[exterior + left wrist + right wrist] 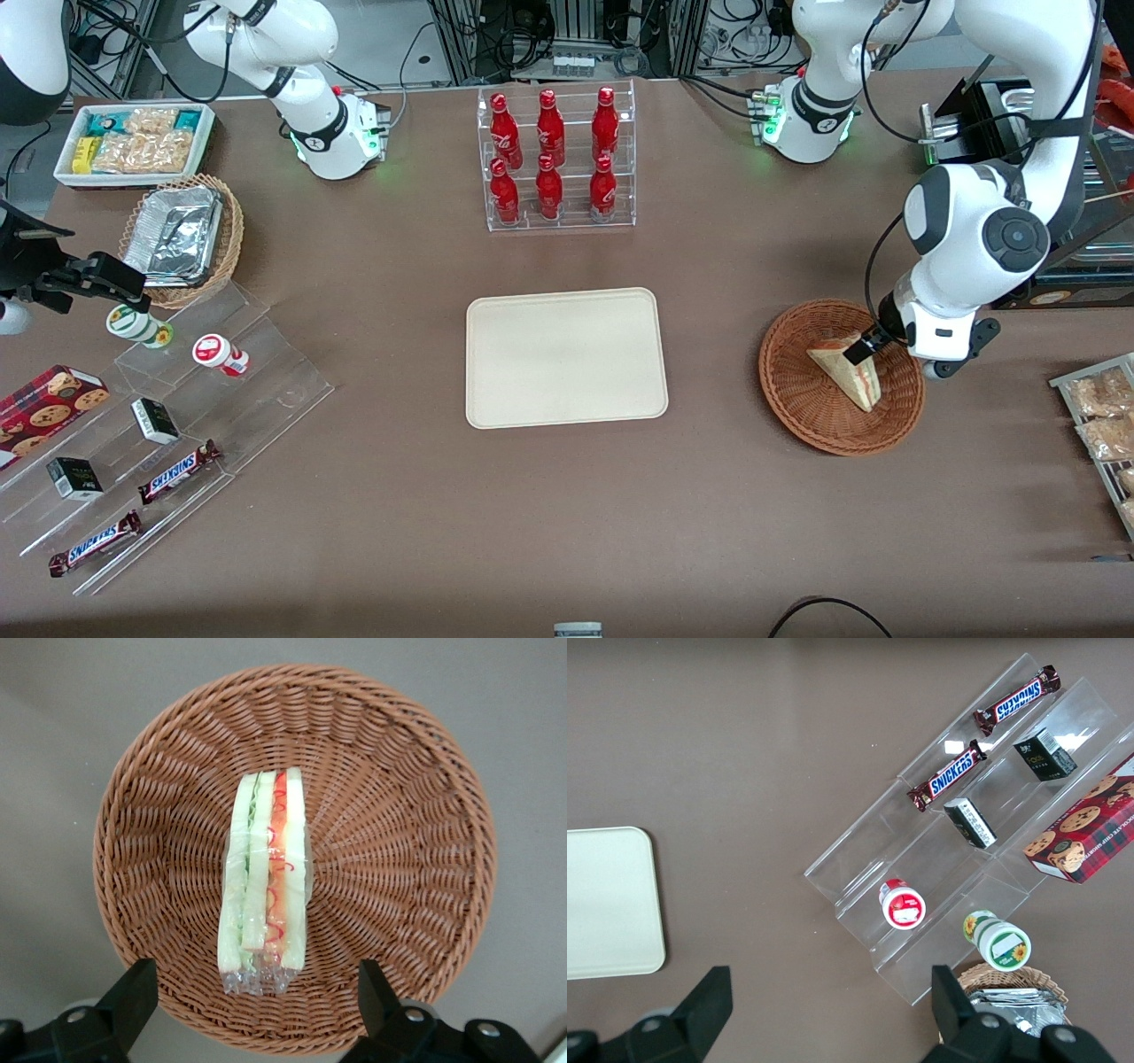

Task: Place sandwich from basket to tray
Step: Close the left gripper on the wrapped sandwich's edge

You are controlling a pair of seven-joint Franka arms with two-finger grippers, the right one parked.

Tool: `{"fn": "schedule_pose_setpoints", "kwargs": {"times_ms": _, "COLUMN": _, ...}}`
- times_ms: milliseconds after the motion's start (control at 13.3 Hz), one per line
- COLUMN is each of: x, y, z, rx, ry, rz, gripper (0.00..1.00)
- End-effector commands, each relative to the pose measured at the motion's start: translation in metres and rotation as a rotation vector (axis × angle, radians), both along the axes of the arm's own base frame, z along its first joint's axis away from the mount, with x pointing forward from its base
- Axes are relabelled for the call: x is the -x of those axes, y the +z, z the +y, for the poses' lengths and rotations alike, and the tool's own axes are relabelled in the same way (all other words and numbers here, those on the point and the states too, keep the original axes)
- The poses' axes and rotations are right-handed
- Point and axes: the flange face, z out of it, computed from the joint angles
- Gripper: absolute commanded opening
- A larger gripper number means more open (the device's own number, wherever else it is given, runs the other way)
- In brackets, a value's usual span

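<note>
Sandwich (849,368) lies in the round wicker basket (802,403) near the working arm's end of the desk, well apart from the beige tray (567,357) at the desk's middle. Its wrapped cut edge faces up at the wrist camera, and its long axis runs between the spread fingers (133,992) of the gripper (257,997), which hovers well above it, pinching nothing. In the front view the wedge seems to taper toward the basket's front rim, so the fingers would probably close across its thin width.
</note>
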Motion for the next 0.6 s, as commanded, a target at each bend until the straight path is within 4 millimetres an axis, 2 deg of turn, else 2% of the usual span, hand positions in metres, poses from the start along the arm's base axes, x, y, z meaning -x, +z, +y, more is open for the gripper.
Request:
{"fn": "schedule_pose_setpoints", "kwargs": {"times_ms": 0, "x": -0.002, "y": -0.012, "z": -0.004, "rx": 0.004, "ry": 0.025, "rz": -0.001, "gripper": 1.00}}
{"fn": "schedule_pose_setpoints", "kwargs": {"times_ms": 225, "x": -0.005, "y": -0.026, "z": -0.004, "rx": 0.003, "ry": 0.024, "rz": -0.003, "gripper": 1.00}}
{"fn": "schedule_pose_setpoints", "kwargs": {"times_ms": 525, "x": -0.007, "y": -0.054, "z": -0.004, "rx": 0.000, "ry": 0.046, "rz": 0.002, "gripper": 1.00}}
